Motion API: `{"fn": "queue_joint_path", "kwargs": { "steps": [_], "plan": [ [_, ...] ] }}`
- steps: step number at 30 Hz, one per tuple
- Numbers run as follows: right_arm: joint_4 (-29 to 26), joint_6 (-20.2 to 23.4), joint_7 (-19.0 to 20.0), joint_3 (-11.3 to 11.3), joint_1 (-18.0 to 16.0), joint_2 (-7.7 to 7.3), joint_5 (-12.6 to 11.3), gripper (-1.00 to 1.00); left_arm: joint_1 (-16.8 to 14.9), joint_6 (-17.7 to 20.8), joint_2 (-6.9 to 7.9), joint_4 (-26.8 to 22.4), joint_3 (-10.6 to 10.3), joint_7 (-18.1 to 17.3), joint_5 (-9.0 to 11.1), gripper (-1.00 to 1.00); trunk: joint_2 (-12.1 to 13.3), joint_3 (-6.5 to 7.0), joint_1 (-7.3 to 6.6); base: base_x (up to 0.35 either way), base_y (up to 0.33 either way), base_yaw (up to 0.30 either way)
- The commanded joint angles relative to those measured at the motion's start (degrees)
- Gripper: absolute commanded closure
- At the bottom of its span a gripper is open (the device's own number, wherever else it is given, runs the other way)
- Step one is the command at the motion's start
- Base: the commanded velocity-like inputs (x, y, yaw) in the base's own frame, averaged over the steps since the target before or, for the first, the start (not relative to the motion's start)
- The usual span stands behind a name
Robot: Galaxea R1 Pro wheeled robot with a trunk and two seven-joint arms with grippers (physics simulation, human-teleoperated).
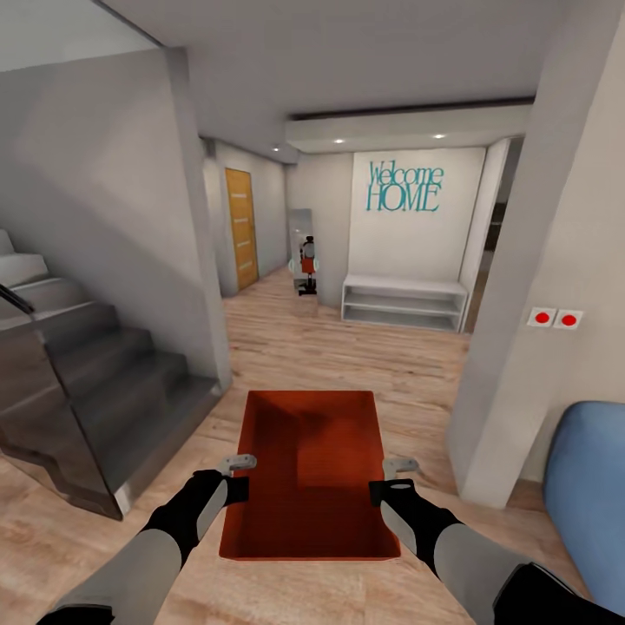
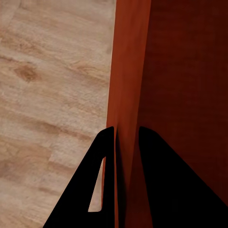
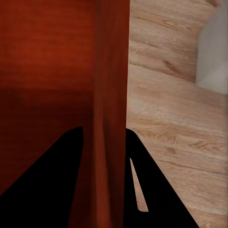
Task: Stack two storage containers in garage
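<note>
I hold one orange-red storage container (image 1: 311, 473) level in front of me, above the light wood plank flooring of a hallway. My left gripper (image 1: 236, 473) is shut on its left wall, and my right gripper (image 1: 392, 479) is shut on its right wall. In the left wrist view the black fingers (image 2: 161, 185) straddle the thin container wall (image 2: 128, 85). The right wrist view shows the same grip, fingers (image 3: 52, 180) on either side of the wall (image 3: 111, 95). The bin's inside is bare.
A dark staircase (image 1: 78, 382) rises at the left. Ahead, the hallway runs to a white shelf bench (image 1: 404, 304) under a "Welcome HOME" wall, with a wooden door (image 1: 241, 227) at the far left. A wall corner (image 1: 521, 330) and a blue sofa (image 1: 586, 503) stand at the right.
</note>
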Motion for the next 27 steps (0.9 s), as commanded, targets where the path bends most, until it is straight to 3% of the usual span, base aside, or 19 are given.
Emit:
{"fn": "queue_joint_path", "kwargs": {
  "steps": [1,27],
  "plan": [
    [-1.9,-0.6,-2.4,-2.0,0.0,0.01,1.6,1.0,0.0,0.3,-0.06,0.1,0.2,0.7,-0.4,1.0,0.0,-0.03,0.05,0.322,0.0,0.0],
    [-1.9,-0.6,-2.5,-2.0,0.0,0.01,1.6,1.0,0.0,0.3,0.03,0.2,0.3,0.6,-0.3,1.0,0.0,-0.03,0.05,0.322,0.0,0.0]
  ]
}}
